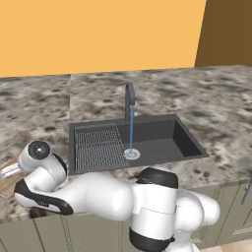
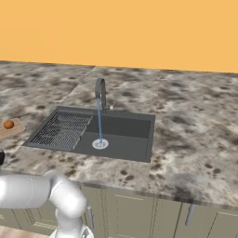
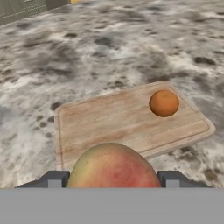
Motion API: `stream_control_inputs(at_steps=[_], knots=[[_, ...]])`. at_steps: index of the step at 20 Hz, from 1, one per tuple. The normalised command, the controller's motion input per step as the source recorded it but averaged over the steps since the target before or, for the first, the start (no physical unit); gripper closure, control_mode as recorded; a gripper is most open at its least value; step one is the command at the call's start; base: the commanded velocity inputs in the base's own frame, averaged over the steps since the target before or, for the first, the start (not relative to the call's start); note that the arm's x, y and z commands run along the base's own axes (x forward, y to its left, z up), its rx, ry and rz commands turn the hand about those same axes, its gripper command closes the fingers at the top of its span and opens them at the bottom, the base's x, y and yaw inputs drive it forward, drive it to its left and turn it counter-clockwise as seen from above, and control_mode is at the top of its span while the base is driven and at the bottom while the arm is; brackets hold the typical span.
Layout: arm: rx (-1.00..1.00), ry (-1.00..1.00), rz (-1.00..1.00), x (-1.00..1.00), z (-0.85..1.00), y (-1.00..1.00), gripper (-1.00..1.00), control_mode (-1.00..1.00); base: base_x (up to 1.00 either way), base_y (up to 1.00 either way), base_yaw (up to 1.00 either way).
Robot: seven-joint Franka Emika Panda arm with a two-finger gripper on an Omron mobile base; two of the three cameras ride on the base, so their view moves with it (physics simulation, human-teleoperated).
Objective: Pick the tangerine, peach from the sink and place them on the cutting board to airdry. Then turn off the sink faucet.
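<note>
- Peach (image 3: 113, 166) clamped between the two dark fingers (image 3: 52, 179) of the gripper (image 3: 111, 179), reddish with a yellow-green top, held above the near edge of the cutting board (image 3: 109, 122).
- Tangerine (image 3: 164, 103) resting on the board, toward its far right corner in the hand view, well apart from the peach.
- From the right base view, tangerine (image 2: 8, 124) seen on the board (image 2: 16, 128) at the far left edge, left of the sink (image 2: 125, 139).
- Sink basin dark grey, ribbed grid (image 2: 62, 130) on its left half, round drain (image 2: 100, 144) beside it.
- Sink faucet (image 2: 100, 93) running: thin blue stream (image 2: 99, 122) falling onto the drain.
- Speckled stone counter (image 2: 195, 125) all round.
</note>
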Motion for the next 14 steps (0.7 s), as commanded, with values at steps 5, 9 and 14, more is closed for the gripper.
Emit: stream_control_inputs(at_steps=[5,9,14], knots=[[0.02,0.08,-0.04,0.32,-0.22,0.1,1.0,-1.0,0.0,0.0,0.0],[0.01,0.08,-0.04,0.35,-0.27,0.17,1.0,-1.0,0.0,0.0,0.0],[0.0,0.06,-0.04,0.35,-0.21,0.25,1.0,-1.0,0.0,0.0,0.0]])
